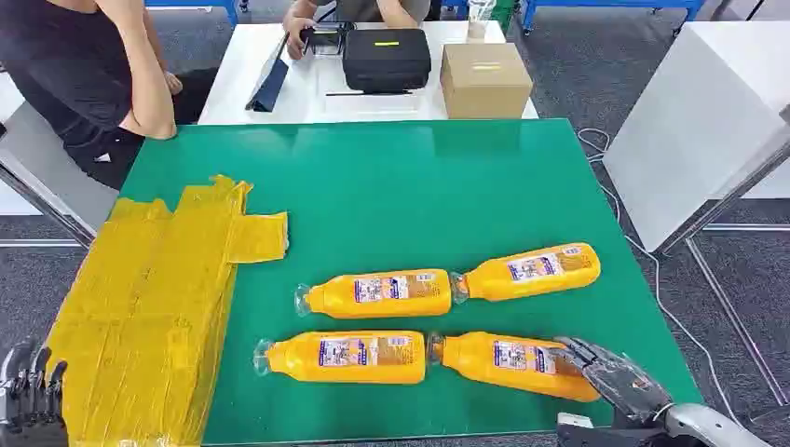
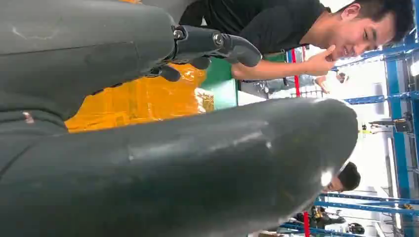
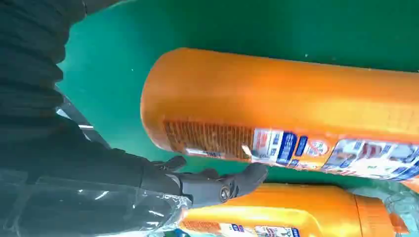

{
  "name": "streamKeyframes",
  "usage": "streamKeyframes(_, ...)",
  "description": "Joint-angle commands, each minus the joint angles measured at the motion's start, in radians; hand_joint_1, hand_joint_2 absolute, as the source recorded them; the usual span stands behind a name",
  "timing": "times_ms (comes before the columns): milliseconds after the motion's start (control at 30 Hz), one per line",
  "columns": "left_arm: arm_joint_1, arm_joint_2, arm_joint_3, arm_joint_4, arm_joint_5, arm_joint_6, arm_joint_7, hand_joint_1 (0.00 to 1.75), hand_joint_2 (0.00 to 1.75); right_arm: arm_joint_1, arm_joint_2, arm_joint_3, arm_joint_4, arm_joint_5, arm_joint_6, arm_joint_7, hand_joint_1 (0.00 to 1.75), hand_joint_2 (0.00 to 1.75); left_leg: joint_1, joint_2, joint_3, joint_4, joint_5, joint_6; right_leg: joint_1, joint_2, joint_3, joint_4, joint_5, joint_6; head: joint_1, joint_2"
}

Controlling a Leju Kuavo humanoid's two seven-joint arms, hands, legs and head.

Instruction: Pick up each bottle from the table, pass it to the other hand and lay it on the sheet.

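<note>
4 orange bottles lie on the green table (image 1: pixel 391 186) in 2 rows. My right hand (image 1: pixel 610 377) hovers over the base end of the near-right bottle (image 1: pixel 508 361), fingers (image 3: pixel 232 180) stretched out over it; they do not grip it. The near-left bottle (image 1: pixel 345 357), far-left bottle (image 1: pixel 382 292) and far-right bottle (image 1: pixel 531 270) lie untouched. My left hand (image 1: pixel 33 396) hovers near the yellow sheet (image 1: pixel 149 307), fingers apart, holding nothing.

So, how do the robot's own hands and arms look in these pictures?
The right hand has dark grey fingers under a clear plastic cover, on a silver arm. The left hand has dark fingers, with a thick grey thumb in its wrist view.
</note>
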State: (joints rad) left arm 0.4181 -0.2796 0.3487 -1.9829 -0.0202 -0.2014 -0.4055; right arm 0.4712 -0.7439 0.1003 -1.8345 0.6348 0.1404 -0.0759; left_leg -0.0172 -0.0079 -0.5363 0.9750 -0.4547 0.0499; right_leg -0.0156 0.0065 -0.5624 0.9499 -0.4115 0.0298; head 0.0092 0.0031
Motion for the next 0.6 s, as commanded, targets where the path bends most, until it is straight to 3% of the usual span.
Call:
streamKeyframes(33, -0.001, 0.028, -0.013, 0.037, 0.003, -0.004, 0.004, 0.00, 0.00, -0.028, 0.051, -0.001, 0.037, 0.009, -0.003, 0.006, 0.00, 1.75, 0.001, 0.000, 0.002, -0.001, 0.000, -0.002, 0.001, 0.000, 0.002, -0.001, 0.000, -0.001, 0.000, 0.000)
streamKeyframes(100, -0.006, 0.038, -0.021, 0.049, 0.001, -0.008, 0.002, 0.00, 0.00, -0.028, 0.071, -0.012, 0.046, 0.023, -0.002, 0.021, 0.07, 1.75, 0.001, 0.000, 0.003, -0.001, -0.001, -0.003, 0.001, -0.001, 0.003, -0.002, -0.001, -0.001, 0.000, 0.000)
streamKeyframes(133, -0.013, 0.041, -0.025, 0.056, 0.002, -0.004, 0.003, 0.00, 0.00, -0.029, 0.080, -0.015, 0.047, 0.031, -0.002, 0.026, 1.47, 1.75, 0.001, 0.000, 0.002, -0.001, -0.001, -0.003, 0.001, -0.001, 0.002, -0.002, 0.000, -0.001, 0.000, 0.000)
streamKeyframes(167, -0.023, 0.048, -0.035, 0.063, 0.005, 0.002, 0.006, 0.00, 0.00, -0.028, 0.095, -0.023, 0.048, 0.051, -0.001, 0.039, 1.73, 1.75, 0.002, 0.000, 0.003, -0.001, -0.001, -0.004, 0.002, -0.001, 0.003, -0.002, -0.001, -0.002, 0.000, 0.000)
streamKeyframes(300, -0.053, 0.072, -0.064, 0.078, 0.015, 0.034, 0.024, 0.00, 0.00, -0.037, 0.126, -0.026, 0.050, 0.102, 0.010, 0.059, 1.62, 1.75, 0.001, -0.002, 0.002, -0.002, 0.000, -0.003, 0.001, -0.003, 0.003, -0.002, 0.000, -0.001, 0.000, 0.000)
streamKeyframes(333, -0.055, 0.073, -0.067, 0.079, 0.016, 0.038, 0.026, 0.00, 0.00, -0.040, 0.131, -0.022, 0.054, 0.119, 0.010, 0.065, 1.69, 1.75, 0.001, -0.001, 0.002, -0.001, 0.000, -0.002, 0.001, -0.002, 0.002, -0.002, 0.000, -0.001, 0.000, 0.000)
streamKeyframes(367, -0.055, 0.076, -0.072, 0.080, 0.016, 0.038, 0.027, 0.00, 0.00, -0.045, 0.138, -0.018, 0.060, 0.131, 0.011, 0.071, 1.64, 1.75, 0.002, -0.002, 0.003, -0.002, 0.000, -0.004, 0.002, -0.003, 0.003, -0.003, 0.000, -0.002, 0.000, 0.000)
streamKeyframes(400, -0.057, 0.083, -0.084, 0.085, 0.017, 0.040, 0.029, 0.00, 0.00, -0.044, 0.152, -0.017, 0.067, 0.146, 0.013, 0.080, 1.71, 1.75, 0.002, -0.001, 0.003, -0.002, 0.000, -0.003, 0.002, -0.002, 0.003, -0.003, 0.000, -0.001, 0.000, 0.000)
streamKeyframes(600, -0.104, 0.118, -0.135, 0.133, 0.022, 0.062, 0.035, 0.00, 0.00, 0.013, 0.185, -0.030, 0.043, 0.185, -0.002, 0.112, 1.73, 1.75, 0.002, -0.002, 0.005, -0.002, 0.000, -0.003, 0.002, -0.004, 0.005, -0.003, -0.001, -0.001, 0.000, 0.000)
